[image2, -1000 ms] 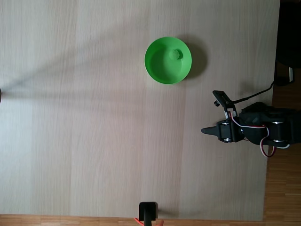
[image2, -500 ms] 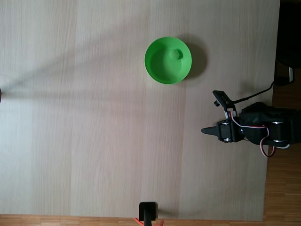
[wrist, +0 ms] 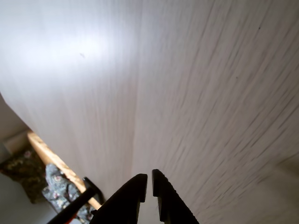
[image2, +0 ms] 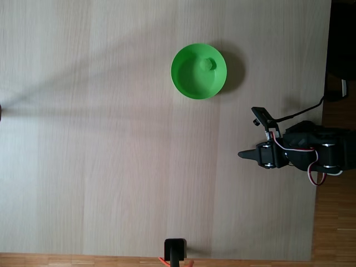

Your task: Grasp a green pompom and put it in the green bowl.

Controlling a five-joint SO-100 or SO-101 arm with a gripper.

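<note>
Arm (image2: 303, 153) folded at table (image2: 111, 167) edge, gripper (wrist: 149, 179) closed.

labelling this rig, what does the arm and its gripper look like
The arm is black, blocky plastic, with red and white wires looping over its joints and a black cable trailing off the table edge. The gripper has two slim black fingers tapering to points; the right one's inner edge looks ridged.

Pale wood table (image2: 111, 139), black clamp (image2: 176, 250) at btm edge

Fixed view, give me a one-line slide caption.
Green pompom resting inside the green bowl while the arm's pincer sits apart on the table.
</note>
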